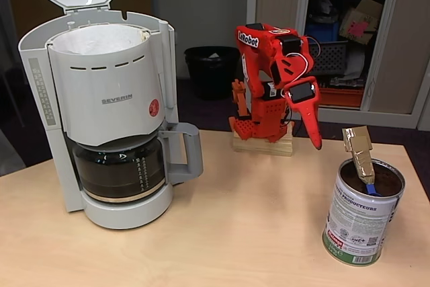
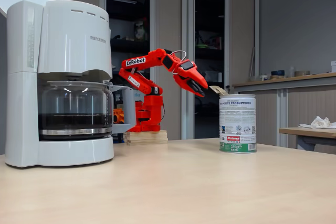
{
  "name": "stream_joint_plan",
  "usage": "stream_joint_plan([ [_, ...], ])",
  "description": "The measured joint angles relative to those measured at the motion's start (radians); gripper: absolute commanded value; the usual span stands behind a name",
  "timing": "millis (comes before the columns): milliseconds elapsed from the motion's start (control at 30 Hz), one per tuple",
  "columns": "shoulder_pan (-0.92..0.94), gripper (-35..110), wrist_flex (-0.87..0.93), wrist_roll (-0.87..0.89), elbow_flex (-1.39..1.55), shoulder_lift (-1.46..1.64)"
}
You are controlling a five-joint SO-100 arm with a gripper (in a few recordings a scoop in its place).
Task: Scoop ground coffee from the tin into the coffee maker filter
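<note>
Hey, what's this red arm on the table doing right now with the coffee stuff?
The red arm's gripper hangs just short of the tin, not touching the scoop that stands in the ground coffee. The gripper is nearly closed; whether it is still closing is unclear. The coffee maker sits at the left in both fixed views, lid up, a white paper filter in the basket. The carafe holds some dark liquid.
</note>
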Motion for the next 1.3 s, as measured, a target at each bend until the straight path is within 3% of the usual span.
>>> stream_joint_plan([
  [333,0.140,0,-0.043,-0.135,0.121,0.170],
  [933,0.420,0,0.146,-0.137,0.299,0.382],
  [1300,0.497,0,0.164,-0.387,0.468,0.588],
])
